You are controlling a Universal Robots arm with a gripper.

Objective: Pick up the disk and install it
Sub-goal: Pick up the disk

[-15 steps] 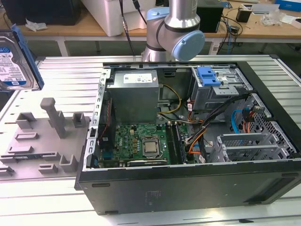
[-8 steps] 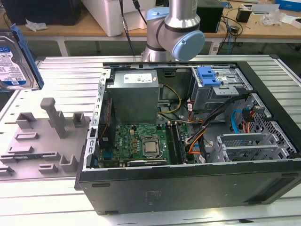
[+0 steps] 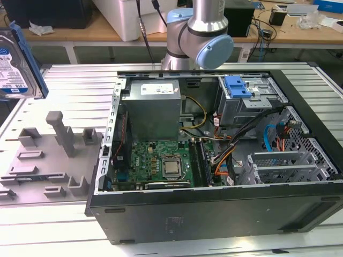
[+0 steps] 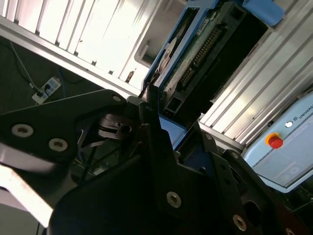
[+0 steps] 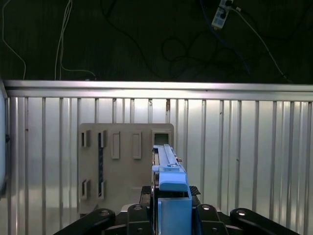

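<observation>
Exterior view: disk aloft at 10 o'clock of case; picked, clamped between gripper fingers; not yet installed.

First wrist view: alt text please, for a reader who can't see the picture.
The disk, seen edge-on with its blue rail and handle, is clamped in the black gripper over a ribbed aluminium table. A grey slotted fixture plate lies on the table beneath it. Past the table's edge, cables and a power strip lie on a dark floor.

The disk runs off the exterior view's left edge — partly cut off.
</observation>
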